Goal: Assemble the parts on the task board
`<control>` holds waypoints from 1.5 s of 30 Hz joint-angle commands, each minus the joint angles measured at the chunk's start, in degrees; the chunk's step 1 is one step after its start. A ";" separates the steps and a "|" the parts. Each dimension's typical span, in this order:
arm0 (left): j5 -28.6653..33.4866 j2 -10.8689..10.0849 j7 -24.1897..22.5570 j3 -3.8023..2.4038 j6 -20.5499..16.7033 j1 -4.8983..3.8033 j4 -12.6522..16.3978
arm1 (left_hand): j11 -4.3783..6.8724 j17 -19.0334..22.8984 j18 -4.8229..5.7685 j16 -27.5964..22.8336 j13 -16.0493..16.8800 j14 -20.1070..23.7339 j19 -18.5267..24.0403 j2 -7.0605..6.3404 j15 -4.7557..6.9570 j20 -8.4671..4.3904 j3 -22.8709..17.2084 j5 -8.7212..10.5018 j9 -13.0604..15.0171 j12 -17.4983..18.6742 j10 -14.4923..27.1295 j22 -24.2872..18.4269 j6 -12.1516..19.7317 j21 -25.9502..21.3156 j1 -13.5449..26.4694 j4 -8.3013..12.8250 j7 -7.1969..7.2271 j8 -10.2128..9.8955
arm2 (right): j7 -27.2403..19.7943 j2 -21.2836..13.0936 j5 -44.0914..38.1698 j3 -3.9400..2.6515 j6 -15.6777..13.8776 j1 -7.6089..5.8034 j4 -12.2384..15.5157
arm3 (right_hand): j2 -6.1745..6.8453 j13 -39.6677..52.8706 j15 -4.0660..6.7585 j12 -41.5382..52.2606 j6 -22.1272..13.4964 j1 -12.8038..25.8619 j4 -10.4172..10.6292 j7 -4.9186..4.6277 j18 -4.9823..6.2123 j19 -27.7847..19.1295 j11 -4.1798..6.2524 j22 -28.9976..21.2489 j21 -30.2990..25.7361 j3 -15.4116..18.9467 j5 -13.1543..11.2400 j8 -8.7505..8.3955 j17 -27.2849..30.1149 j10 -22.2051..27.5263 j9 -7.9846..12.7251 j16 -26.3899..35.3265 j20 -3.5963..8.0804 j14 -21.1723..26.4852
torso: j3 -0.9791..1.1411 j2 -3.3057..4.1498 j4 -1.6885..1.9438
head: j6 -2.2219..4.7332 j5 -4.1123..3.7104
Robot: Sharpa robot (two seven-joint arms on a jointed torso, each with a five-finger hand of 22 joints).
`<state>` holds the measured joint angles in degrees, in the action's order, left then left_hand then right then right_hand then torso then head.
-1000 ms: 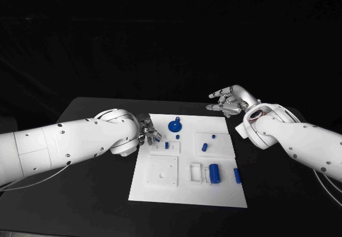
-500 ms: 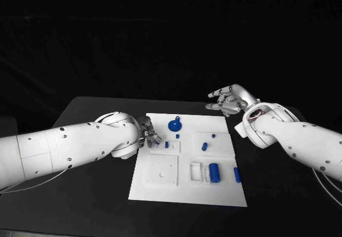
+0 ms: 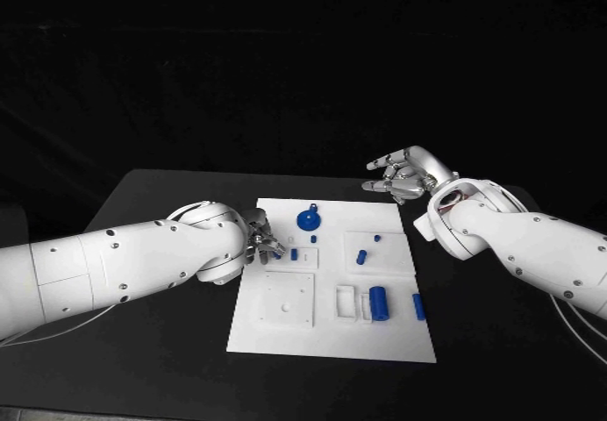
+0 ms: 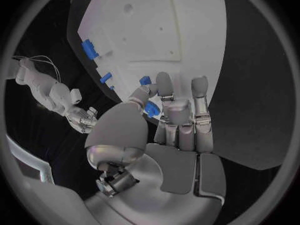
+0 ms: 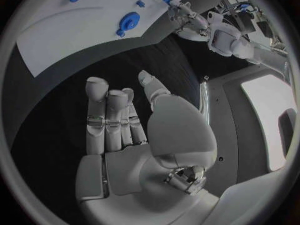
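Note:
The white task board (image 3: 285,338) lies in the middle of the black table. My left hand (image 3: 262,240) hovers over the board's left edge and pinches a small blue part (image 4: 152,110) between thumb and fingertips. On the board, a blue peg (image 3: 294,254) stands just beside that hand and a blue round disc (image 3: 309,220) sits farther back. A short blue piece (image 3: 362,258), a blue cylinder (image 3: 377,303) and a blue bar (image 3: 417,305) lie toward the right. My right hand (image 3: 403,178) floats beyond the board's far right corner, fingers apart, holding nothing.
White raised square blocks (image 3: 287,300) stand on the board's near left part. Black table (image 3: 152,351) surrounds the board on all sides. In the right wrist view the disc (image 5: 130,21) and my left hand (image 5: 187,20) show beyond my right hand (image 5: 125,120).
My left arm has turned slightly and its hand has edged a little along the board's left edge, still pinching the blue part. The right hand has barely moved.

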<state>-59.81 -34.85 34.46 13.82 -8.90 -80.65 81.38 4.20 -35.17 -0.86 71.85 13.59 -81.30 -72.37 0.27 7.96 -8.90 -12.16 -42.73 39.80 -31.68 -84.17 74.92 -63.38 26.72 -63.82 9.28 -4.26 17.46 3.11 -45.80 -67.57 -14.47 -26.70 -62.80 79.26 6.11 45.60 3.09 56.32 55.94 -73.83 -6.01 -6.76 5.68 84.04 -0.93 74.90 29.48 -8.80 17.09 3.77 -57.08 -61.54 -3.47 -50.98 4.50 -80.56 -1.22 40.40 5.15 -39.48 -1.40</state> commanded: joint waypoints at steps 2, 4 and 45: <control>-0.86 0.12 0.21 -0.03 0.54 0.14 0.20 | 0.33 0.12 -0.43 0.21 0.06 -0.10 -0.15 -0.16 0.05 0.19 -2.73 0.06 -0.06 -0.34 -2.74 1.17 -5.88 0.24 -0.65 2.81 5.50 -0.21 | -0.76 0.11 0.01 -0.04 -0.11 0.00 0.18 | -0.02 -0.07 0.25 0.19 0.36 0.75 -0.17 0.00 0.91 1.85 0.29 3.30 0.03 -0.54 0.56 -0.31 0.08 0.12 -0.01 -0.17 -0.14 0.31 | -0.04 0.02 -0.02 | -0.69 -0.31; -0.89 0.10 0.24 -0.03 0.67 0.18 0.20 | 0.33 0.15 -0.43 0.20 0.05 -0.09 -0.14 -0.16 0.05 0.19 -2.73 0.07 -0.06 -0.34 -2.74 1.17 -5.88 0.25 -0.66 2.80 5.50 -0.21 | -0.72 0.13 0.01 -0.04 -0.02 0.00 0.19 | -0.04 -0.09 0.25 0.18 0.42 0.74 -0.23 -0.01 0.91 1.85 0.29 3.29 -0.01 -0.63 1.04 -0.30 0.08 0.13 -0.01 -0.17 -0.13 0.31 | -0.05 0.00 0.01 | -0.61 -0.36; -1.06 0.15 0.25 -0.03 2.93 0.98 -0.32 | 0.29 0.48 -0.43 0.87 0.12 -0.01 0.03 -0.27 0.02 0.25 -2.04 1.65 -7.19 -0.86 -2.77 1.11 -6.82 0.48 -1.54 2.06 5.43 0.25 | -0.62 0.48 -0.42 -0.05 0.45 0.02 0.01 | 0.20 -0.21 0.35 0.16 0.88 1.79 -1.95 -0.02 0.85 1.87 0.41 3.35 0.34 -3.08 5.39 -0.30 0.02 0.11 -0.02 -0.16 -0.02 0.30 | 0.05 0.05 -0.03 | -0.29 0.15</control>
<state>-60.77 -34.95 34.52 13.47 -8.23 -80.14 80.96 4.20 -34.60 -0.86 72.33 13.67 -81.47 -72.37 -0.38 7.74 -8.90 -12.16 -41.41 33.18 -32.34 -84.16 74.92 -64.02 26.94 -64.59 9.28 -4.69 17.51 3.08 -45.40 -67.65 -14.48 -26.44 -62.79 79.23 6.50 45.46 3.29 56.32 56.35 -72.25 -7.76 -6.76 5.65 84.04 -0.72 74.90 29.48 -11.95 22.31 3.77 -57.03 -61.33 -3.47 -50.98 4.49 -80.35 -1.17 40.44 5.11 -39.77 -1.26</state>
